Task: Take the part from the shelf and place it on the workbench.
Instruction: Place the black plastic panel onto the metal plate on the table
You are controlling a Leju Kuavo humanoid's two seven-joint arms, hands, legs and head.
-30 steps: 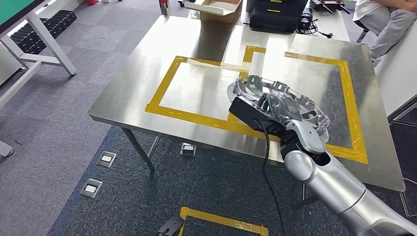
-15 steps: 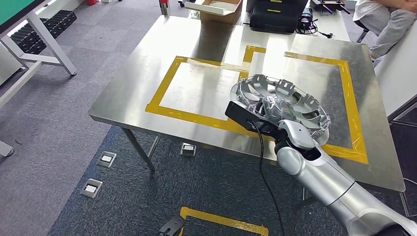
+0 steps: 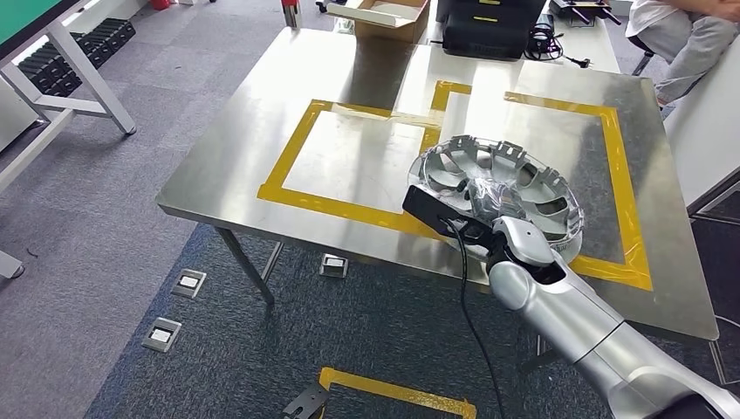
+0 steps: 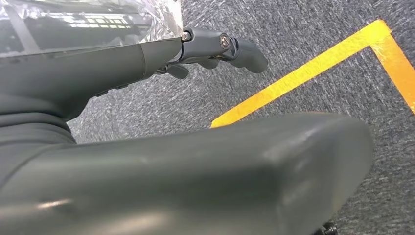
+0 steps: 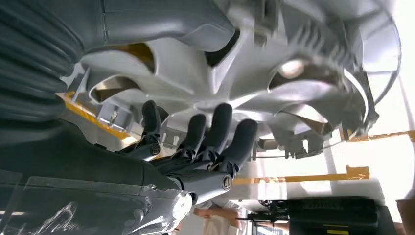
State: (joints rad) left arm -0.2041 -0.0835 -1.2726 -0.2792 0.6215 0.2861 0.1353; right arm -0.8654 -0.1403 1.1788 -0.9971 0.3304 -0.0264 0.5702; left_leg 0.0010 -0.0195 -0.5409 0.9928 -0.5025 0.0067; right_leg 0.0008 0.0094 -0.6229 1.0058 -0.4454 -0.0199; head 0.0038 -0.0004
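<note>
Head view: right hand (image 3: 478, 212) in front of part (image 3: 524, 179)

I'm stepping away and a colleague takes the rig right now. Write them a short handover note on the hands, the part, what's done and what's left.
Right hand: open at the part, a silver wheel cover, tilted above the workbench, over the large yellow tape outline.
Left hand: holds nothing, fingers loosely curled, hanging over the carpet near floor tape.
Done: part is off the shelf and brought to the bench.
Left: lower it flat inside the outline, withdraw the arm.
</note>
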